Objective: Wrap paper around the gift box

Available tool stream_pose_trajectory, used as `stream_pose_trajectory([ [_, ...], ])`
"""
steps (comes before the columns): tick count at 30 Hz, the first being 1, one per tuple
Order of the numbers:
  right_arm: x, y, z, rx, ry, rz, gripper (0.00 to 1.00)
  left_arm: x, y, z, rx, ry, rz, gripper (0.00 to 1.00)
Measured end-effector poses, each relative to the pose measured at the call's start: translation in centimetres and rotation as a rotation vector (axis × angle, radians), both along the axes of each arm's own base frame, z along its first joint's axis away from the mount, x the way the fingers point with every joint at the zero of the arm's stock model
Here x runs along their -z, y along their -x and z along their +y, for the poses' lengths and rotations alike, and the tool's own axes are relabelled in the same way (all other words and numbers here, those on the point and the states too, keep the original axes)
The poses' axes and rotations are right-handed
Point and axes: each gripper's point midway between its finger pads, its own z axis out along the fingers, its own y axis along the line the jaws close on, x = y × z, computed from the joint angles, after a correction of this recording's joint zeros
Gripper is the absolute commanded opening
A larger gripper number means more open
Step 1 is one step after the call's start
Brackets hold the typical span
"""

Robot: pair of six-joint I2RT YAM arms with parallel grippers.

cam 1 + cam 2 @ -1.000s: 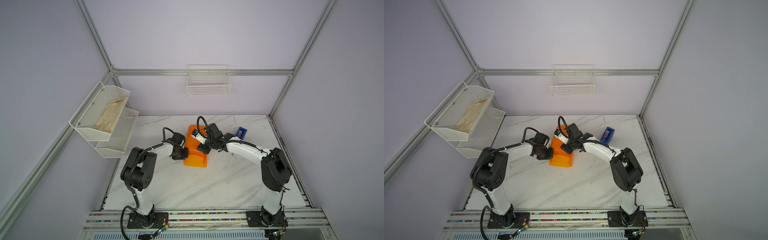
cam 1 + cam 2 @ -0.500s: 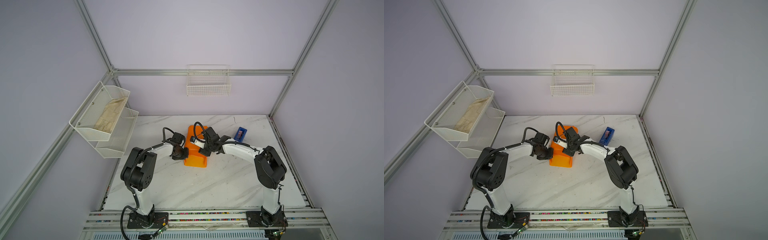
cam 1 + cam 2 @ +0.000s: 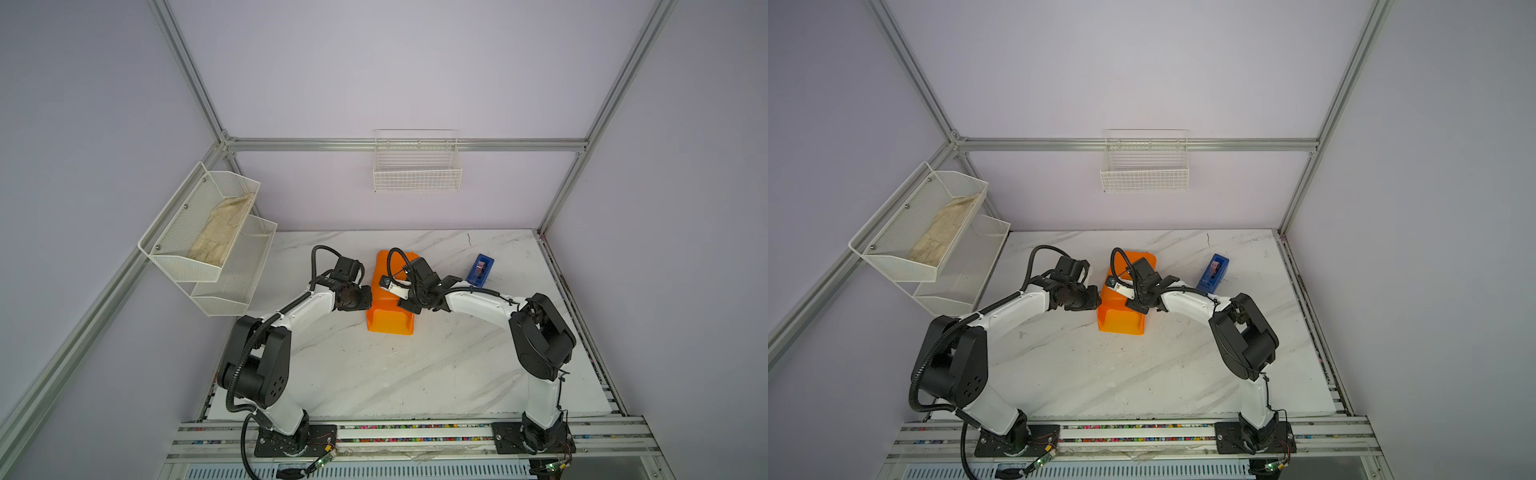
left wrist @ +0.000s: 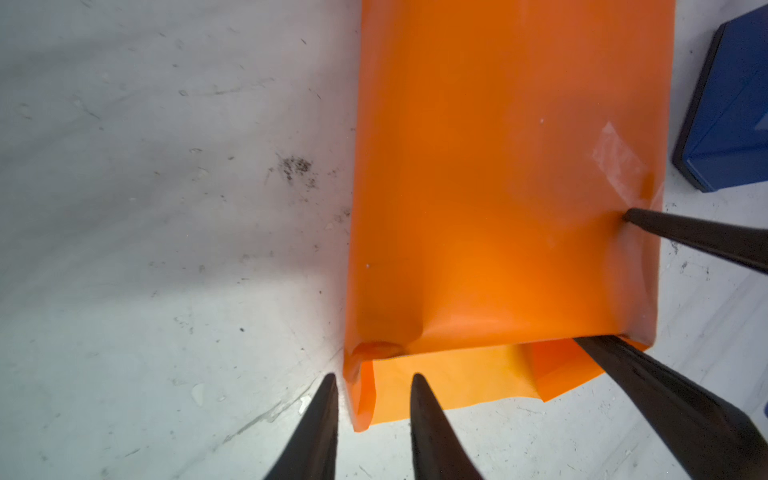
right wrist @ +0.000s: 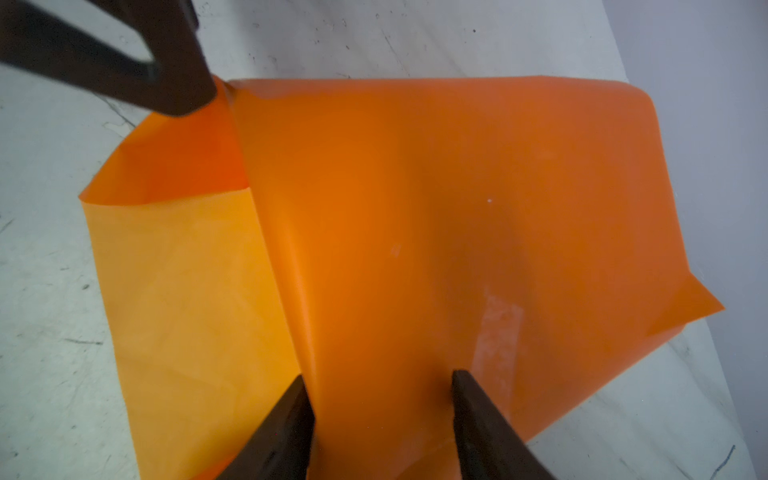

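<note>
The paper (image 3: 388, 311) (image 3: 1121, 318) lies folded as an orange parcel mid-table; the gift box is hidden inside it. In the left wrist view the paper (image 4: 498, 187) ends in a loose lighter flap, whose folded corner sits between the fingertips of my left gripper (image 4: 373, 378). Those jaws stand slightly apart, not clamping. My left gripper (image 3: 362, 297) is at the parcel's left side. My right gripper (image 5: 377, 375) (image 3: 409, 305) stands open on the parcel's right side. Its fingertips rest against the paper (image 5: 415, 208) astride a ridge.
A blue tape dispenser (image 3: 480, 270) (image 4: 731, 116) stands right of the parcel, behind my right arm. A strip of clear tape (image 4: 619, 162) is stuck on the paper. A white mesh rack (image 3: 208, 232) holding a cloth hangs at the left, a wire basket (image 3: 417, 174) on the back wall.
My left gripper has parted its jaws from shut and released the paper's corner. My right gripper has come down a little over the parcel, turning as it went.
</note>
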Motion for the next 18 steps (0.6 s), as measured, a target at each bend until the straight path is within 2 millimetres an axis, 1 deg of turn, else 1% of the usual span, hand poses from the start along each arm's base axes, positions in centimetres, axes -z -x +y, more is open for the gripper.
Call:
stream_pose_trajectory([
  [3, 0.0, 0.0, 0.0, 0.000, 0.000, 0.000, 0.55, 0.3, -0.1, 1.5, -0.049, -0.020, 0.018, 0.29],
  [5, 0.0, 0.0, 0.0, -0.001, 0.000, 0.000, 0.54, 0.8, 0.0, 2.3, -0.074, -0.025, 0.041, 0.24],
  [8, 0.0, 0.0, 0.0, -0.001, 0.000, 0.000, 0.54, 2.3, 0.0, 2.8, -0.091, -0.028, 0.088, 0.18],
  [10, 0.0, 0.0, 0.0, -0.001, 0.000, 0.000, 0.54, 3.7, 0.3, 2.5, -0.080, -0.018, 0.130, 0.15],
  [12, 0.0, 0.0, 0.0, -0.001, -0.001, 0.000, 0.54, 4.6, 0.5, 1.9, -0.064, 0.005, 0.159, 0.14],
  [18, 0.0, 0.0, 0.0, -0.001, -0.001, 0.001, 0.54, 5.0, 0.1, -0.1, -0.016, 0.097, 0.167, 0.11],
])
